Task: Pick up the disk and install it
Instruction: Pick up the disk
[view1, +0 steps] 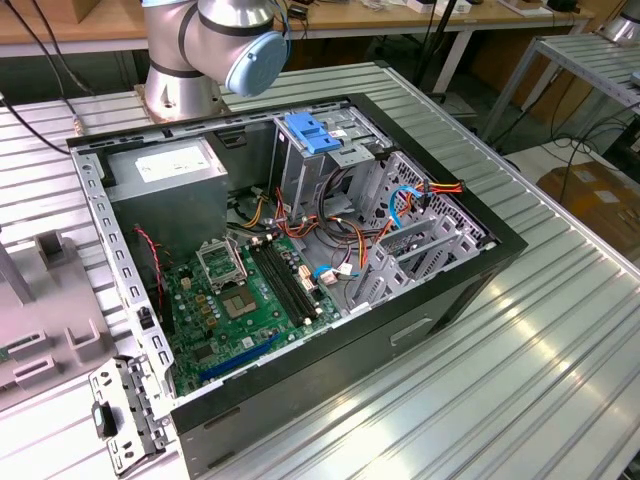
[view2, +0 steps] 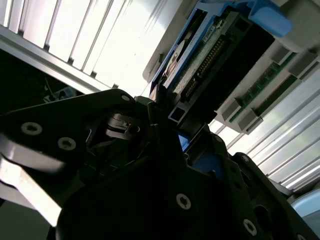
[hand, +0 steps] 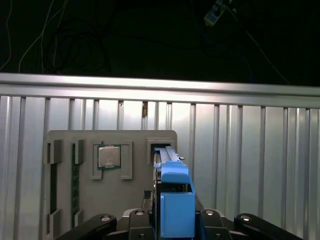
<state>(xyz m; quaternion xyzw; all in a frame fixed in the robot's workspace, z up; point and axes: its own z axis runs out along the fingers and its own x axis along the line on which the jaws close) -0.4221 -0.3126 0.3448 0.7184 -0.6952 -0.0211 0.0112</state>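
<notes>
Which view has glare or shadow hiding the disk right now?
Second wrist view: the table blows out white, and the disk sits in shadow against it. First wrist view: the disk is evenly lit, only the top of the frame black. Exterior view: mild sheen on the table.
</notes>
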